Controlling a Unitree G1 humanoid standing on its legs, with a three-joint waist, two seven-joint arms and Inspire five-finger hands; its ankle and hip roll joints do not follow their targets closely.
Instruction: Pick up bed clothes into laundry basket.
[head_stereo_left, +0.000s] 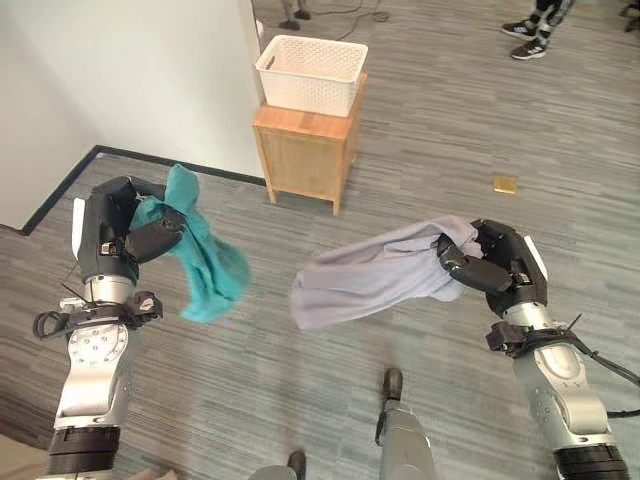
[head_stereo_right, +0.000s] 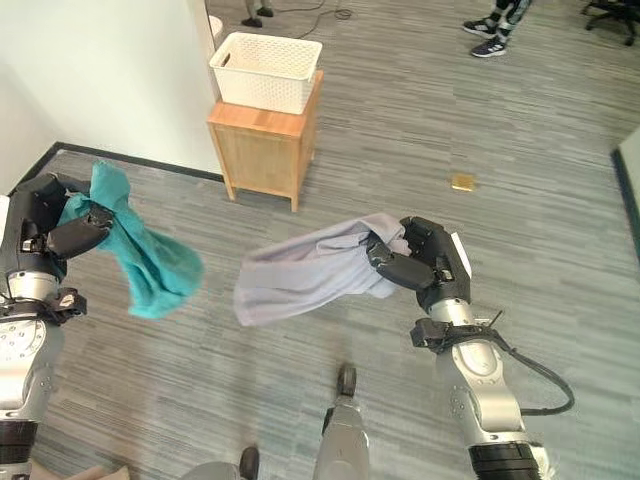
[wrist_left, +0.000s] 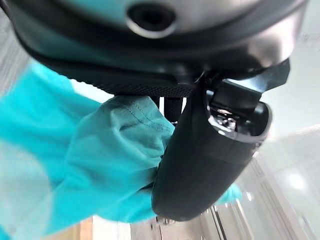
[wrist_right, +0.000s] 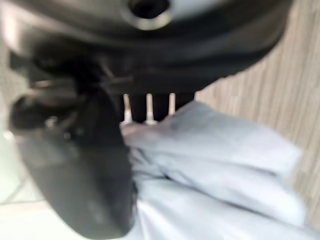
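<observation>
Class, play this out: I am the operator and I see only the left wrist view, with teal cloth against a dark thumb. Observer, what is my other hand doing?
Observer: The right hand is shut on a light grey garment, which hangs from it above the floor.
Operator: Where is the basket?
Observer: The white laundry basket stands on a small wooden cabinet by the wall, ahead of both hands.
Operator: Is my teal piece fully lifted?
Observer: The left hand is shut on the teal garment, which dangles from it off the floor.
Operator: Anyone nearby?
Observer: A person's shoes show far beyond the basket.
</observation>
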